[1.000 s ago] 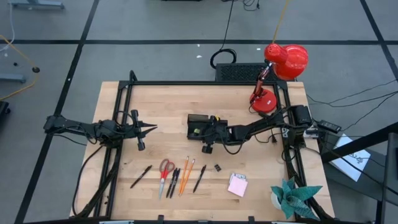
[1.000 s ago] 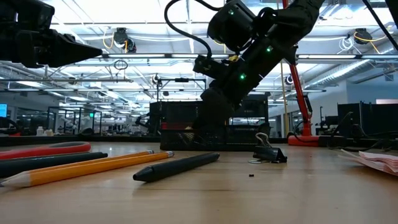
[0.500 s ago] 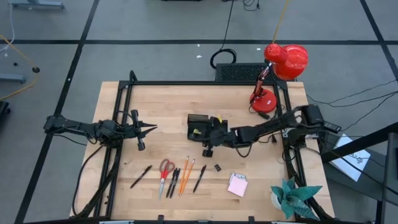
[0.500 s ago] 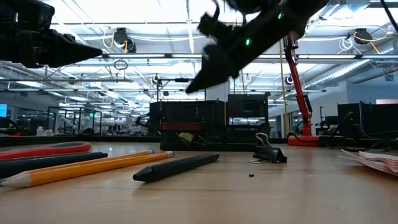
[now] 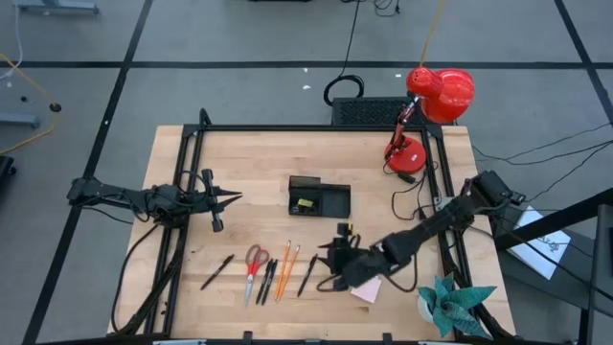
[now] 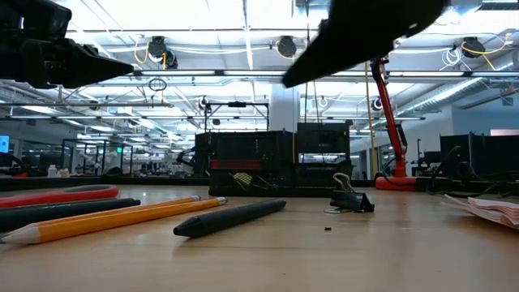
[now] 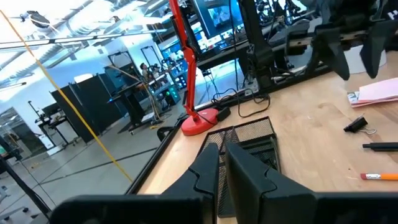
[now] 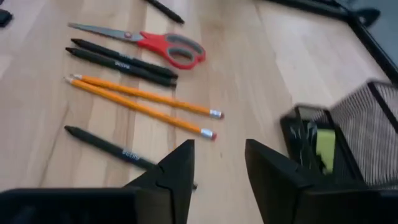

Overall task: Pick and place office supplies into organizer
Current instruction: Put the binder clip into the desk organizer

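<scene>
R gripper [image 5: 327, 269] above near-side pens [image 5: 307, 274], fingers apart, empty | L gripper [image 5: 233, 198] idle at left, fingers clenched, empty | organizer [image 5: 319, 196] mid table [image 5: 259, 153]

Bright, even overhead light; ceiling strip lights [image 6: 243, 20] glare in the low view. The near pencil [image 6: 113, 221] is soft there, and the right arm [image 6: 365, 32] blurs.
</scene>
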Motion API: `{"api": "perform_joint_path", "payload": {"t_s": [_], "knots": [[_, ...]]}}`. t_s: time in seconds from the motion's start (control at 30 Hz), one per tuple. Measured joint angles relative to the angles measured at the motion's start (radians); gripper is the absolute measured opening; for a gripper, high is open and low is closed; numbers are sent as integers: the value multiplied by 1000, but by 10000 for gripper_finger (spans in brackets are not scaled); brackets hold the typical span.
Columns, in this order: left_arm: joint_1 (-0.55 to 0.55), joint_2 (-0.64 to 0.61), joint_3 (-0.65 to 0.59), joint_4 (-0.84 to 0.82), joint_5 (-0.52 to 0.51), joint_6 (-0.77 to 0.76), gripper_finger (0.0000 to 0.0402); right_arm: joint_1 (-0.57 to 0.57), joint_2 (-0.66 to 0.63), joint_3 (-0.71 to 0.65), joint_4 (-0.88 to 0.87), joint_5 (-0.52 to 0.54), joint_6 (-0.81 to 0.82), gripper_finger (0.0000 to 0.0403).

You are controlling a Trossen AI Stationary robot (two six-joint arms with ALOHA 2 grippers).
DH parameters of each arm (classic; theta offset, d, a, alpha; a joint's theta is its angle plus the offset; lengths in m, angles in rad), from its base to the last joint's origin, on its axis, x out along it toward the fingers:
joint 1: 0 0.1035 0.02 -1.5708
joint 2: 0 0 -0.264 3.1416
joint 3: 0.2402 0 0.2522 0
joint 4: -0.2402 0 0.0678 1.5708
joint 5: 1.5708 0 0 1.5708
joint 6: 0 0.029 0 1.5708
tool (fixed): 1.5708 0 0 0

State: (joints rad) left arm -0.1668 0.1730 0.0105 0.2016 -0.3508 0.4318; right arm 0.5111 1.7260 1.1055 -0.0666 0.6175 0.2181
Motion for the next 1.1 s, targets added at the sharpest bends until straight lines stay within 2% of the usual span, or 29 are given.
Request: {"api": "perform_joint_path", "payload": {"t_s": [0.13,0.3,0.47,0.87,1.1], "knots": [[0,0,0,0,0,-2,35,28,3,0,-75,10,126,156],[0,0,0,0,0,-26,35,19,53,0,-86,-7,267,168],[0,0,0,-5,0,-25,35,20,102,0,-118,-46,326,169],[0,0,0,-14,0,-19,35,28,109,0,-230,-61,479,169],[0,0,0,-14,0,-18,35,28,109,-4,-228,-81,496,169]]}}
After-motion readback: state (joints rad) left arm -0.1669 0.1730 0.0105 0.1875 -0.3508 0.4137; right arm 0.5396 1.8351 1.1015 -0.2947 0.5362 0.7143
